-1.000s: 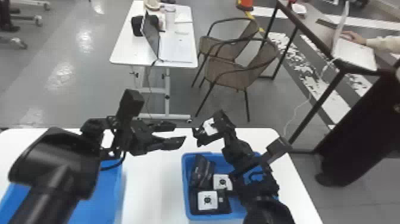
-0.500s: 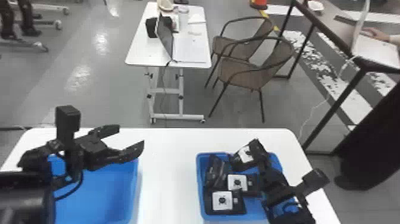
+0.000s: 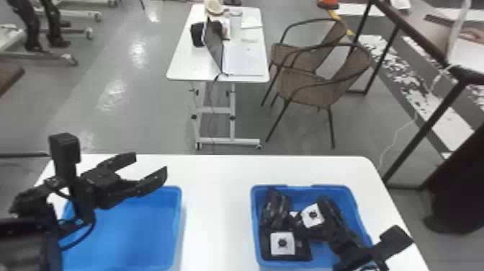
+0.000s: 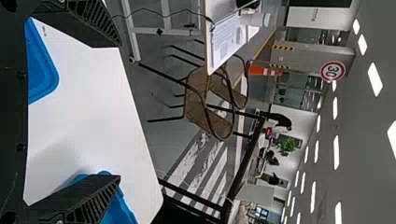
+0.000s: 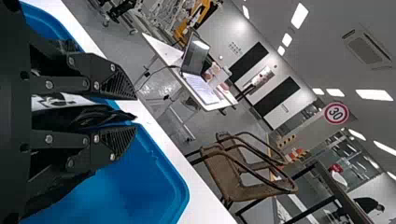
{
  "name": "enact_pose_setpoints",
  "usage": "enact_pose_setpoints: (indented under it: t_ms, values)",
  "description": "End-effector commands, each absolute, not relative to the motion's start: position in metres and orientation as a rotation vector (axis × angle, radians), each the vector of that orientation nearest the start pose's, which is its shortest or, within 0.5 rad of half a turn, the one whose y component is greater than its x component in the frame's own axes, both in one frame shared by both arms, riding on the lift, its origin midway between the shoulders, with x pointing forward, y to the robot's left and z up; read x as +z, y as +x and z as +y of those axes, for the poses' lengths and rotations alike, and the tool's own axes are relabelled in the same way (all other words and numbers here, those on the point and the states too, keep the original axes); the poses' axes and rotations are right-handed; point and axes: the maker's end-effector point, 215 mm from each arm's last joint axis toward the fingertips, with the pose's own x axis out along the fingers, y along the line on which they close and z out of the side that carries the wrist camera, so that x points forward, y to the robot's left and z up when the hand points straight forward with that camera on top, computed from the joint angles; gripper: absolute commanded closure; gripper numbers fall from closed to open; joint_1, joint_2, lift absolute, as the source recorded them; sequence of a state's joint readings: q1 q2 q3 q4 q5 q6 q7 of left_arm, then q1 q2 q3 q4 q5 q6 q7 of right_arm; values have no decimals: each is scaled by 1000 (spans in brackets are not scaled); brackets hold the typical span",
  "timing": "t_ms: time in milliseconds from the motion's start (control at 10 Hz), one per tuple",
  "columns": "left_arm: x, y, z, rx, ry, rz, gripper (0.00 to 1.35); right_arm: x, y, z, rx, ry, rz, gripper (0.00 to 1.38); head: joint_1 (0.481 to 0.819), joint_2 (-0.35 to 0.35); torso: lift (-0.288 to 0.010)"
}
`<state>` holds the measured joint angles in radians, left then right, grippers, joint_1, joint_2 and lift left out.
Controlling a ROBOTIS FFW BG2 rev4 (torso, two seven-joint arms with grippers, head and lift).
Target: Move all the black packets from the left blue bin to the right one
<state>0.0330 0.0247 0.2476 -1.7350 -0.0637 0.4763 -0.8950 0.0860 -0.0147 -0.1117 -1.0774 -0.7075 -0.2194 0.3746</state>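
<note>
Black packets [image 3: 284,248], white table [image 3: 216,216], chairs [image 3: 306,88]

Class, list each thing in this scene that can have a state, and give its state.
Left gripper: open.
Right gripper: opening, letting go of a packet.
Packet being let go: between the fingers, at the right bin.
Near packet: flat, label up.
Right bin: uncovered, holding packets.
Left bin: uncovered.
Laptop: open.
Chairs: unoccupied.
</note>
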Motion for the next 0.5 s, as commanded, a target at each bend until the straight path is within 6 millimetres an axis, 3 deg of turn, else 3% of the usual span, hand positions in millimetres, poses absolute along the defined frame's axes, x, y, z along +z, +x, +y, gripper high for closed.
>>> enact_pose_setpoints:
  t_ms: [0,100,300,400]
  values:
    - [-391,523,211,-607,-121,321,-2,-538,498,-285,-36,657,146,119,695,-75,0]
    - [-389,522,216,-592,-133,305,-2,-525,498,-298,-50,618,103,47,695,-79,0]
    - [-380,520,229,-551,-101,260,-2,-488,485,-315,-43,492,42,197,695,-86,0]
    - [-377,515,235,-518,-67,244,-2,-467,473,-312,-10,404,16,219,695,-92,0]
